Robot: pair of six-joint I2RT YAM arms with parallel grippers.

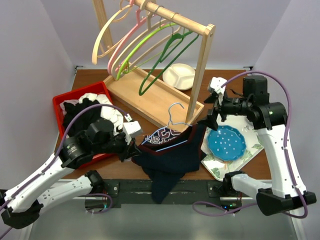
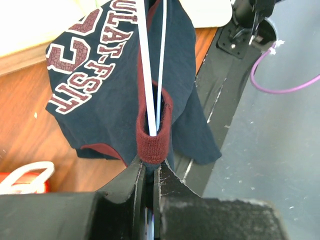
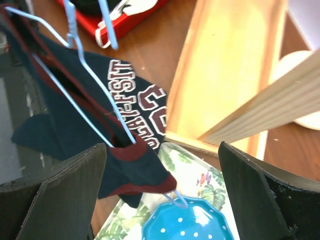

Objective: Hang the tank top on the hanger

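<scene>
The dark navy tank top (image 1: 170, 152) with dark red trim hangs over the thin light-blue hanger (image 1: 175, 114) near the table's front, its hem drooping over the edge. My left gripper (image 1: 131, 148) is shut on the red-trimmed strap (image 2: 154, 142) and the hanger's end (image 2: 148, 85) at the left. My right gripper (image 1: 209, 117) is open, its fingers (image 3: 65, 190) wide apart just above the hanger's right end (image 3: 175, 197), where the other strap (image 3: 137, 167) sits. The hanger's wires show in the right wrist view (image 3: 85, 70).
A wooden rack (image 1: 200, 65) with several hangers stands at the back centre. A red bin (image 1: 62, 102) with black and white cloth is at the left. A blue dotted bowl (image 1: 227, 143) sits on a leaf-patterned tray (image 1: 252, 150) at the right. A white plate (image 1: 180, 76) is behind.
</scene>
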